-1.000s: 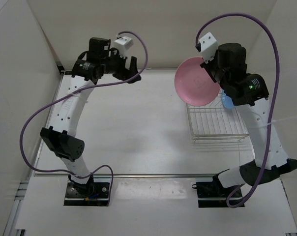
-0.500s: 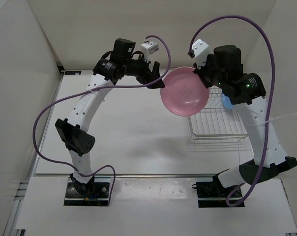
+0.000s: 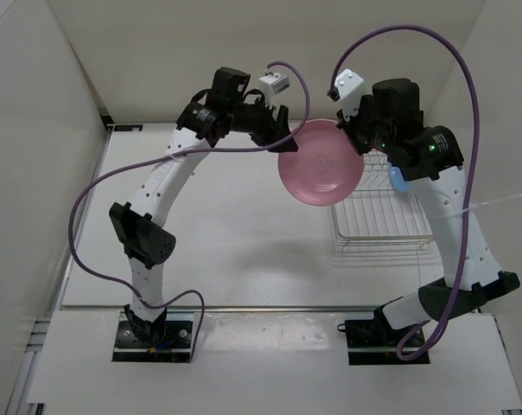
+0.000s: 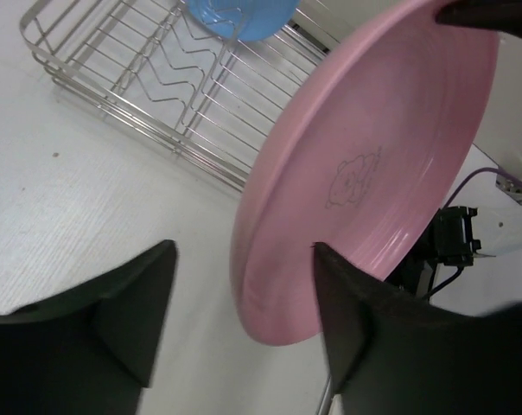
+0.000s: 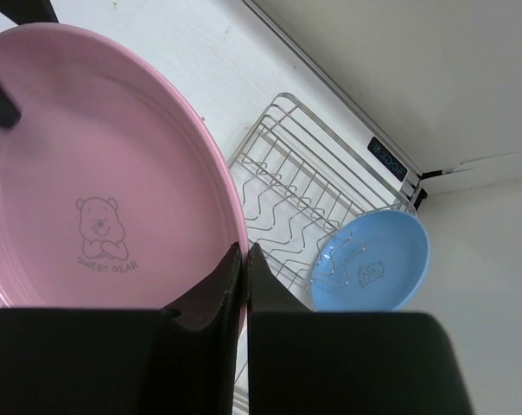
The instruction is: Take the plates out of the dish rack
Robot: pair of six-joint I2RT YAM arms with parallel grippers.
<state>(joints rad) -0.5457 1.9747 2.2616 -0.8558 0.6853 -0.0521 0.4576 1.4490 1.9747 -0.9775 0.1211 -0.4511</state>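
Observation:
My right gripper [image 5: 245,252] is shut on the rim of the pink plate [image 3: 321,162] and holds it in the air, left of the dish rack [image 3: 382,214]. The plate also shows in the right wrist view [image 5: 97,173] and the left wrist view [image 4: 365,164]. My left gripper [image 4: 244,285] is open, its fingers on either side of the plate's opposite edge, not closed on it. The light blue plate [image 5: 371,261] stands upright in the rack's far slots; it also shows in the top view [image 3: 398,179] and the left wrist view [image 4: 239,15].
The silver wire rack [image 5: 287,186] sits at the right side of the white table [image 3: 209,233]. White walls close in the table at the back and sides. A purple cable [image 3: 399,39] loops above the right arm.
My right gripper has carried the pink plate leftward away from the rack. My left arm has swung right until its open fingers straddle the plate's edge.

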